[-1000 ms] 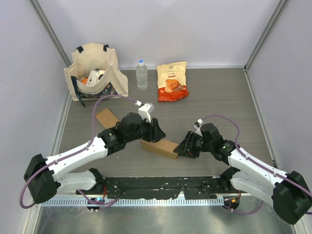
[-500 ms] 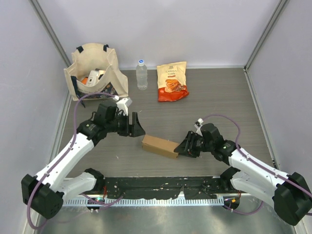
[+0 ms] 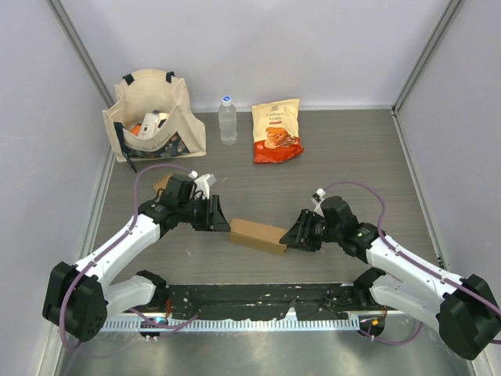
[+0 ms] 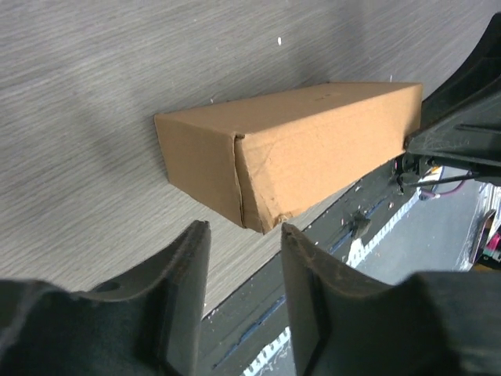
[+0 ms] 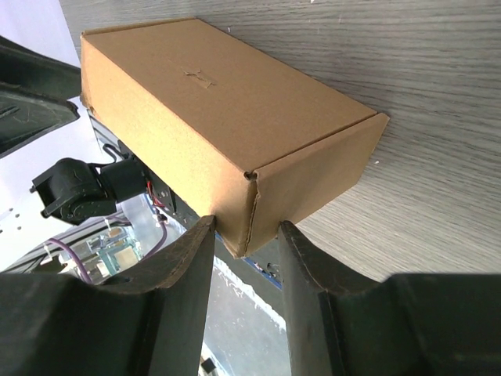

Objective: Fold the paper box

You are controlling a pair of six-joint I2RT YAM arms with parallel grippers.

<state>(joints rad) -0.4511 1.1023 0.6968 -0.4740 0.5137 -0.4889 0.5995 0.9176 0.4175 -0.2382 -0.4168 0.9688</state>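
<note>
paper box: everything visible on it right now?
The paper box is plain brown cardboard, a closed oblong held up above the wood-grain table, one end seam slightly creased. The right gripper pinches a corner of its right end; the left gripper hovers open off the other end, not touching.

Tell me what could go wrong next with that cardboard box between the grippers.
1. The right gripper pinches the cardboard box at one end corner only; a shove from the other side could twist it loose or knock it down onto the table.
2. The open left gripper faces the opposite corner, where the end flap's seam looks slightly dented; closing or pushing there may crush the corner or pop the flap open.
</note>
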